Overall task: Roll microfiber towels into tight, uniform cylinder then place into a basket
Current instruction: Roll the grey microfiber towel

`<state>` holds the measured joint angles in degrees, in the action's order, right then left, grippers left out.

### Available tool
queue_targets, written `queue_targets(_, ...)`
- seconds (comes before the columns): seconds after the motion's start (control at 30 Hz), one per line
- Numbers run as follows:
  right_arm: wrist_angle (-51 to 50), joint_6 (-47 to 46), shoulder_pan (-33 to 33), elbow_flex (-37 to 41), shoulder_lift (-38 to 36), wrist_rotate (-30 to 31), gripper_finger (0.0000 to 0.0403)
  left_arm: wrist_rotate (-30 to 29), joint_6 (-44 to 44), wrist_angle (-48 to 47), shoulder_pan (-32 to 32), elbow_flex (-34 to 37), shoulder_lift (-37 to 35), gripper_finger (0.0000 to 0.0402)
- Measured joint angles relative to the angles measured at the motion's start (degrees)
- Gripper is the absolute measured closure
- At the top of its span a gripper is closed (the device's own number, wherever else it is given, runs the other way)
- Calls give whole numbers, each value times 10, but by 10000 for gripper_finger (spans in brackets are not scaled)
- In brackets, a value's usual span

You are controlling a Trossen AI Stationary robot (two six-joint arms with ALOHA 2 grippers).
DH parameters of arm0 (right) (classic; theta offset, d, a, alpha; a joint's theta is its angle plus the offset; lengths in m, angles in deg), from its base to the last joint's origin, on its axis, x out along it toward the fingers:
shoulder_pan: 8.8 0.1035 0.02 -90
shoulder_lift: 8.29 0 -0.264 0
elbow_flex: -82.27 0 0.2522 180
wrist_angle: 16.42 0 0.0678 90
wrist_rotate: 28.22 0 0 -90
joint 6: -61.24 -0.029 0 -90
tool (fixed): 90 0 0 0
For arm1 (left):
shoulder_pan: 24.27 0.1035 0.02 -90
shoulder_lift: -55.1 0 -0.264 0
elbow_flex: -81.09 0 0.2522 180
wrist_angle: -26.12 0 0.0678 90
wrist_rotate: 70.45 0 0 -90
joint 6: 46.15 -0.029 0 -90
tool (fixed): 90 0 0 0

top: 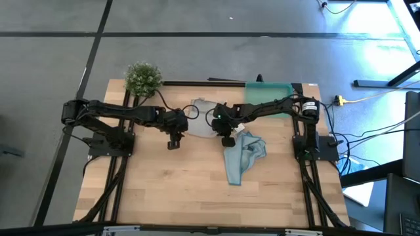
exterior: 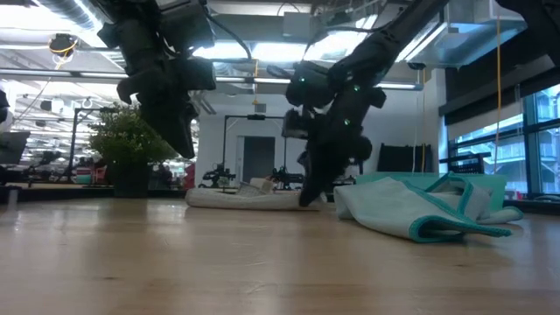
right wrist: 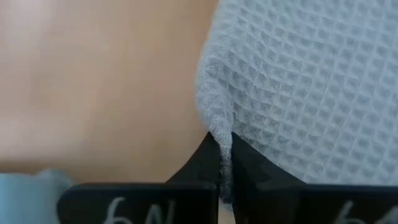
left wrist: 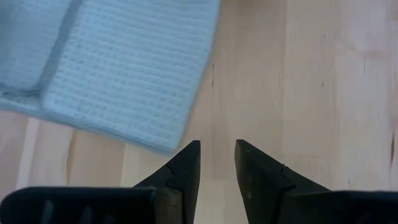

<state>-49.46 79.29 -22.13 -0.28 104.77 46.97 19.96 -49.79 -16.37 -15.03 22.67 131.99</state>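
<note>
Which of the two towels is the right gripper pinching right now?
The pale grey waffle-weave towel lying flat between the arms; the right gripper is shut on its edge. The crumpled light-blue towel lies untouched beside it.

Grey-blue towel (left wrist: 118,68) beyond parted end effector (left wrist: 217,163)

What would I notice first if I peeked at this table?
Two dark robot arms meet over the middle of the wooden table. The right gripper pinches the edge of the pale grey towel at the table's centre, and the left gripper hovers open beside it. A crumpled light blue towel lies just right of centre, with a bushy little plant at the back left corner.
</note>
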Motion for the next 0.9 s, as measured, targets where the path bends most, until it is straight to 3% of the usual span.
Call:
queue_targets(0.37,-53,-49,-44,-48,-1,-230,391,-24,-1,1,0,0,0,305)
queue_targets(0.5,-56,-93,-61,-48,-1,-256,391,-24,0,1,0,0,0,305)
queue_targets(0.67,-53,-165,-93,-49,-2,-331,391,-24,0,1,0,0,0,305)
queue_targets(0.9,-55,-274,-133,-49,-2,-344,391,-24,0,1,0,0,0,305)
